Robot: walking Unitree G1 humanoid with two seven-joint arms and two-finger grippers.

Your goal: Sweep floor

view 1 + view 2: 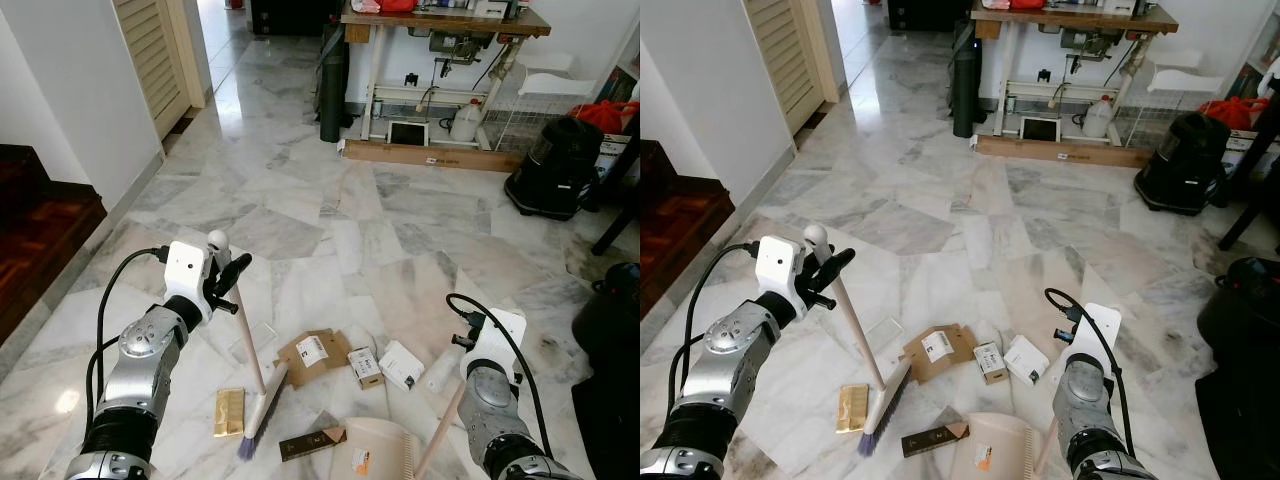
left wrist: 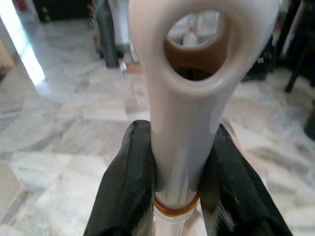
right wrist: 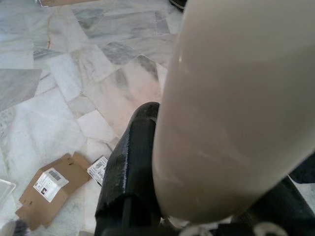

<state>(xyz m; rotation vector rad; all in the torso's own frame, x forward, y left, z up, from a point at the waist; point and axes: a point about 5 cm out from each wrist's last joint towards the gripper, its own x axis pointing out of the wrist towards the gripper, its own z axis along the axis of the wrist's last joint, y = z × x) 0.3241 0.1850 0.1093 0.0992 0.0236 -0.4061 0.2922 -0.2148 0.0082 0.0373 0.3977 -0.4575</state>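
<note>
1. the left gripper point(image 1: 228, 275) was clamped on the cream plastic broom handle point(image 1: 250, 345), its bristles beside the brown cardboard piece point(image 1: 312, 355).
2. the right gripper point(image 3: 147, 196) gripped the beige dustpan's point(image 1: 378, 448) pole below that cardboard.

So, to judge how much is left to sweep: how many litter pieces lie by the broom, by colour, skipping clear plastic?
Brown: 2, cardboard flap, dark carton
White: 2, small box, white packet
Gold: 1, gold packet
Total: 5

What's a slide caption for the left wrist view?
Left gripper clamps the pale plastic broom handle just below its hanging loop.
</note>
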